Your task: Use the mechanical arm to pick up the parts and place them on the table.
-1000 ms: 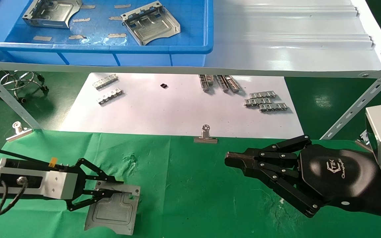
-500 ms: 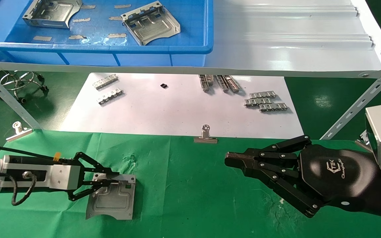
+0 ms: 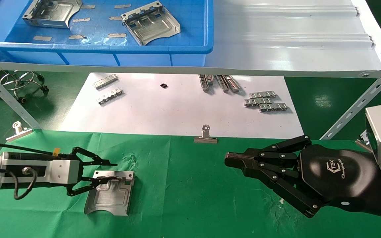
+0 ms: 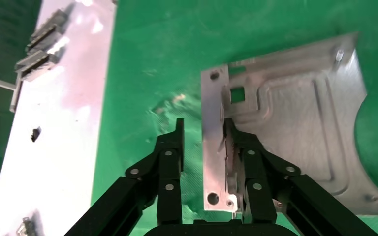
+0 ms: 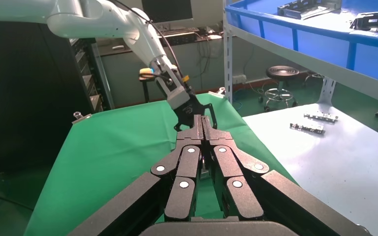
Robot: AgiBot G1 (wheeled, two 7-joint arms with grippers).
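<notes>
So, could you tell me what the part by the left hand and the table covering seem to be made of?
The part looks like stamped sheet metal, silver and semi-glossy, with embossed ridges and punched holes. The table covering looks like green cloth, matte and wrinkled. The open left hand is black, its material unclear.

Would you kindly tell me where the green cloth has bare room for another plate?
The green cloth lies bare between the metal plate under the left gripper and the right gripper, below the binder clip. Only the left gripper's own side has a plate.
</notes>
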